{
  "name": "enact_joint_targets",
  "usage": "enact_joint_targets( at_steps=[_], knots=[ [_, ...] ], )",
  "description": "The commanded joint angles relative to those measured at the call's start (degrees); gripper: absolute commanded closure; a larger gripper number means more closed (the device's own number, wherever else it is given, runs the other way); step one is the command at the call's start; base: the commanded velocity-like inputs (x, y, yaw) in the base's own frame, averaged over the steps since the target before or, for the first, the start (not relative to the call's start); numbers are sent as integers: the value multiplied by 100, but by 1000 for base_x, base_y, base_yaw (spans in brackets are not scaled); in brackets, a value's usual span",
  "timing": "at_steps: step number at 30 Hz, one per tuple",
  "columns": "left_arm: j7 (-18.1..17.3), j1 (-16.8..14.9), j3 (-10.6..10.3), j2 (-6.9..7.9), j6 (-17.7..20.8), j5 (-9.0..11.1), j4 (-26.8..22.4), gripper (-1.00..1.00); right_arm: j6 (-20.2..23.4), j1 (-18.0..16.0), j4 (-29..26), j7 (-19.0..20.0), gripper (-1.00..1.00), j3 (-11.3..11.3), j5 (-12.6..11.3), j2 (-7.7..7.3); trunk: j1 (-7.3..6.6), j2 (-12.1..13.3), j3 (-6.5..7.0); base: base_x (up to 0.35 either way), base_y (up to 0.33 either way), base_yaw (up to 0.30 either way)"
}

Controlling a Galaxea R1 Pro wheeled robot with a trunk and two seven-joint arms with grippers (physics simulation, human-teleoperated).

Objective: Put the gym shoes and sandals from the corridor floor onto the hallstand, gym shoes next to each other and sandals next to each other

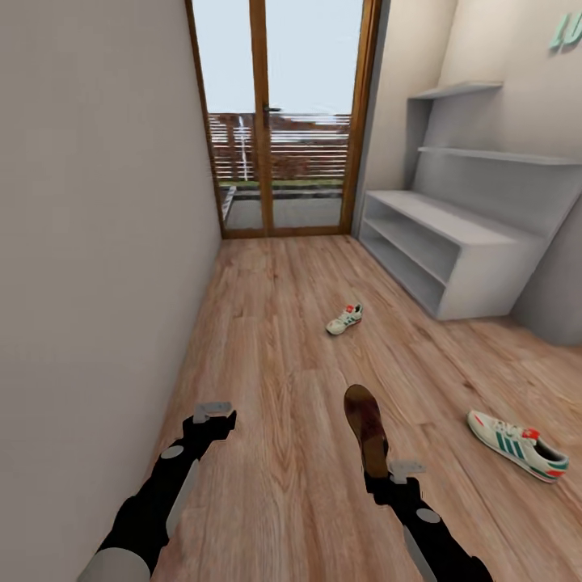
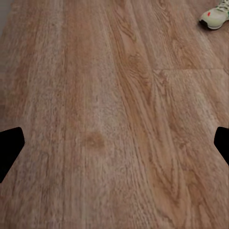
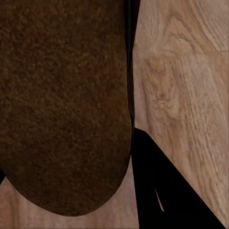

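Here the right gripper [image 1: 378, 473] is clamped on a brown sandal [image 1: 366, 428], apparently raised off the corridor floor [image 1: 275, 339]. The left gripper [image 1: 217, 416] hangs spread apart. One gym shoe [image 1: 344, 319] lies farther ahead, another [image 1: 517, 445] at near right; the hallstand [image 1: 453, 242] stands far right.
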Motion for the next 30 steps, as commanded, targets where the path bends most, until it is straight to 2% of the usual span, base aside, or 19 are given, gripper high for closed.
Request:
enact_joint_targets(
  at_steps=[1, 9, 30],
  knots=[
    [0, -1, 5, -5, 31, 16, -7, -100, 14, -1, -8, -7, 100, 0, -19, -1, 2, -2, -5, 328, 174, 28],
    [0, -1, 3, -8, 31, 15, -7, -100, 13, -1, -5, -7, 100, 1, -19, -1, 2, -2, -5, 328, 125, 8],
    [0, -1, 0, -9, 31, 15, -7, -100, 22, -1, -3, -7, 100, 0, -54, -10, 2, -2, -5, 344, 4, 0]
  ],
)
